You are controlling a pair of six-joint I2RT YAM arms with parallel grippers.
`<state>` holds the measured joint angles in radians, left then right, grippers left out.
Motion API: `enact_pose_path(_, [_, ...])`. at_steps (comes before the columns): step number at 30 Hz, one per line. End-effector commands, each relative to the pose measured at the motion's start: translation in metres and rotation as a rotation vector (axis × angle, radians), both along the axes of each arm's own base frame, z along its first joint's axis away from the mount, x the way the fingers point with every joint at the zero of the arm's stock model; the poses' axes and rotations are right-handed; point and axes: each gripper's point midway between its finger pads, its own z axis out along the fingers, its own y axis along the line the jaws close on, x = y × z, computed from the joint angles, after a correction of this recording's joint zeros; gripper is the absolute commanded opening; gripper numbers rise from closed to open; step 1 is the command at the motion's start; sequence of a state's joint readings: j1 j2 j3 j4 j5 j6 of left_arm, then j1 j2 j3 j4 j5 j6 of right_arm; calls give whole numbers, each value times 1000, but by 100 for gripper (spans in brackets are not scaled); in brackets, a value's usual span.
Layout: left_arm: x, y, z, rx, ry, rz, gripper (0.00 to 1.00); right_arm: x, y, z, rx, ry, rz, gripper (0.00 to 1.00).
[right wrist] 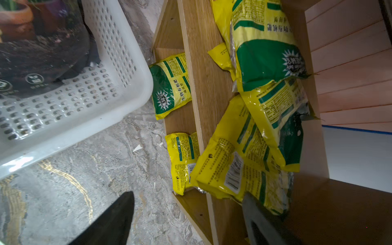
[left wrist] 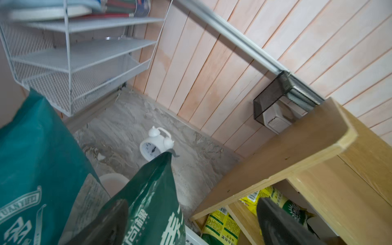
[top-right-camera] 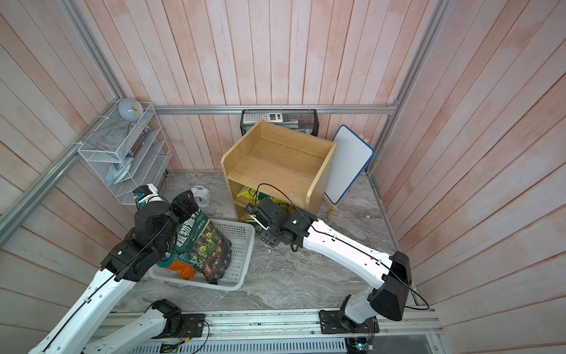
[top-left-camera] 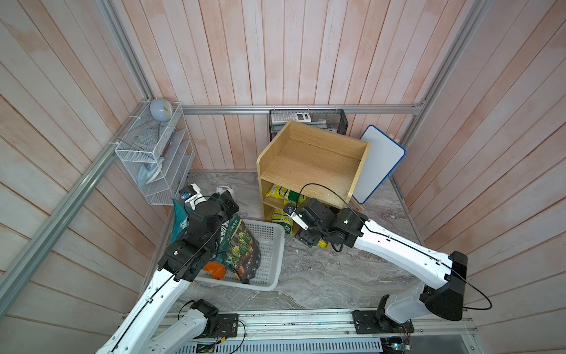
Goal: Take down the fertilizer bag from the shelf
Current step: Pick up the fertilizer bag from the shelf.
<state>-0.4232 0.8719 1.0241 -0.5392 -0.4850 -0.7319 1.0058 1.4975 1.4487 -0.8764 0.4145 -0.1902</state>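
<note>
Right claw (right wrist: 188, 222) stands spread at the front of the light oak wooden three-tier shelf (right wrist: 203, 89). One finger is at the lower corner of the nearest yellow-and-green glossy plastic fertilizer bag (right wrist: 231, 169), the other is out over the grey marbled worktop (right wrist: 89, 174), and nothing is pinched. Risk noted: that bag lies on the middle tier, creased and overlapped by other yellow bags (right wrist: 265, 53) in a loose pile, so a pull may drag those off, and the slick film may slip from a corner grip.
</note>
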Motion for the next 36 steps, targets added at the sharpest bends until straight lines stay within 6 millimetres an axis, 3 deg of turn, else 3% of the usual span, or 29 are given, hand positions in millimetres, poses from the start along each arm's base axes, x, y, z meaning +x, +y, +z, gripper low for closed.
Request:
enact_pose_path(1, [1,-32,-12,-183,49,-166,100,13,-8,0,-124,-72,5,81])
enact_pose_path(6, [4,-35,-10,-160,62,-187,100,25,-7,-15,-228,-115,29,76])
enact_pose_path(12, [4,-32,2,-164,40,-184,100,36,-3,-26,-225,-102,23,60])
enact_pose_path(15, [2,-30,8,-158,29,-182,100,41,-4,-29,-217,-92,14,48])
enact_pose_path(19, [0,-25,16,-135,21,-167,100,43,-2,-28,-195,-82,17,23])
enact_pose_path(24, [-1,-19,23,-137,-4,-143,100,35,5,-9,-91,-58,19,1])
enact_pose_path(31, [-1,-16,21,-165,-20,-119,100,22,4,40,132,-37,-24,0])
enact_pose_path(36, [0,-17,20,-172,-18,-122,100,8,8,60,255,9,-14,0])
